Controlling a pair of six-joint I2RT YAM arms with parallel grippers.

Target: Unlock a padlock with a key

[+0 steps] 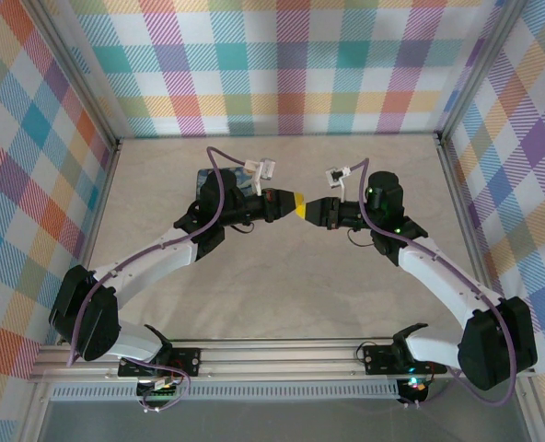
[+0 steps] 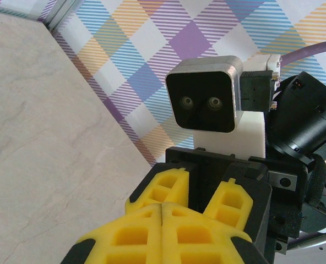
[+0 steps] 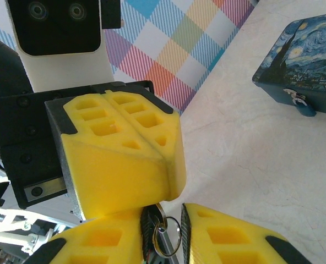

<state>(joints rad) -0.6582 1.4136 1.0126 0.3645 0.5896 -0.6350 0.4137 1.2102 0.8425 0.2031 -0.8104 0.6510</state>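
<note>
Both grippers meet tip to tip above the middle of the table. My left gripper (image 1: 297,203) (image 2: 162,208) is shut, its yellow fingers pressed flat together with nothing seen between them. In the right wrist view its tips sit right on top of the key (image 3: 163,235), a slim dark metal piece with a silver ring. The key stands between the ribbed pads of my right gripper (image 1: 308,208) (image 3: 166,215), which is closing on it. The padlock (image 3: 304,108), small and blue-teal, hangs at the front edge of the painted tin (image 3: 303,58), well away from both grippers.
The starry-night tin (image 1: 219,179) lies at the back left of the marble-look table (image 1: 282,295), partly under my left arm. Checked walls close in the back and both sides. The metal rail with the arm bases (image 1: 282,359) runs along the near edge.
</note>
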